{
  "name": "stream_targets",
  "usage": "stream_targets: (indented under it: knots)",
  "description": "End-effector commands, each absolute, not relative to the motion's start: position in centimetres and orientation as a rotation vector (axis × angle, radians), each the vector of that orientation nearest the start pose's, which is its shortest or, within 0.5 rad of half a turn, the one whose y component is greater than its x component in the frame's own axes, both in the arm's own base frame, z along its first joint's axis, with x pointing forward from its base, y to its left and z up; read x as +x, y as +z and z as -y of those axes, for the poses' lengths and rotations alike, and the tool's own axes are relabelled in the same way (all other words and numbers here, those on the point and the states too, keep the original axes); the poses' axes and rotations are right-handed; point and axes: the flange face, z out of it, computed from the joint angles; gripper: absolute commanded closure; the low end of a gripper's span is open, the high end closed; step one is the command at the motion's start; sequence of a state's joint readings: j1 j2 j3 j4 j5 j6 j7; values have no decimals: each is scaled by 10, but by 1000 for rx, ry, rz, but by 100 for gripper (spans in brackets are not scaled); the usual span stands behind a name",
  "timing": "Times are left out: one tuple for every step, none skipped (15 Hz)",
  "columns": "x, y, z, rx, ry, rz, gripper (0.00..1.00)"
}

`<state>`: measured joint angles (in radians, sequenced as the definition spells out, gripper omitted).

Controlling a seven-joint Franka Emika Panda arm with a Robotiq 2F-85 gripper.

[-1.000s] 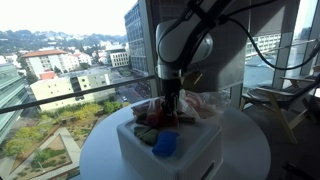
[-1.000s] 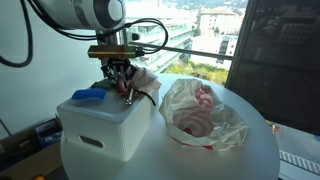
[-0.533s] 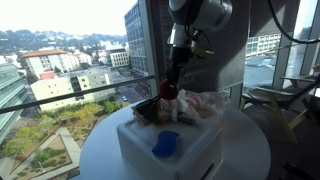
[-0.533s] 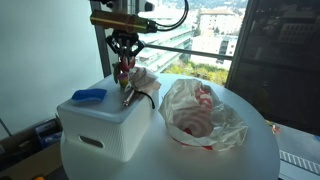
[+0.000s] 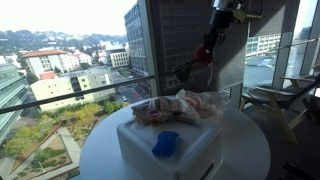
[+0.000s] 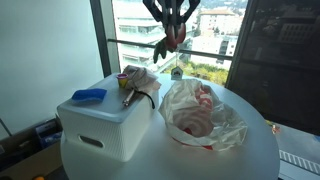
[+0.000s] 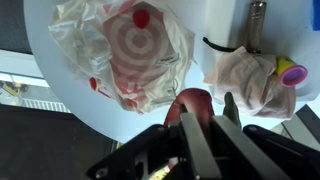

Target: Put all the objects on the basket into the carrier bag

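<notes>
Claw [image 6: 175,35] is closed on the red round item [image 6: 172,43], high above the surface [image 6: 255,150]. Key relation: the carrier bag [image 6: 203,118] lies below the claw and slightly right of it in an exterior view. In the wrist view the bag sits up-left of the item.

Bag: thin, crinkled, floppy plastic w/ red print, no firm rim.

Basket [image 6: 100,135]: rigid white box at left. On its top are the blue lumpy item [image 6: 89,95], dark tool [image 6: 127,98] and crumpled wrapper [image 6: 140,78], not yet moved.

Next, we judge: centre over the bag, descend, release.
</notes>
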<state>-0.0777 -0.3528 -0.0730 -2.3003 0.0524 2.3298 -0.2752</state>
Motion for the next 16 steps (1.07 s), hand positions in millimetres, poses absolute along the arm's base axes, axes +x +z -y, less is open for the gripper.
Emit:
stream_targets:
  knots:
    - [446,487,115,-3190,-498,-64,93]
    - [444,468,126,-3220,-439,-99,93]
    - [442,450,133,-3249,-385,-132,93]
    - [444,430,138,-3271,-320,-147,93]
    - [448,413,139,-3284,-273,-136,93]
    - [457,395,137,-3299,-244,-111,93]
    - [467,379,134,-3309,-233,-92,93]
    - [480,365,128,-3315,-240,-63,93]
    - [491,353,124,-3328,-248,-34,93]
    - [504,343,120,-3357,-265,-1,93]
    - [517,336,116,-3382,-279,35,93]
    - [529,332,112,-3415,-296,78,93]
    - [541,332,108,-3455,-319,131,93]
    - [551,334,104,-3481,-342,174,93]
    - [561,335,100,-3503,-370,213,93]
    - [570,334,97,-3518,-386,244,93]
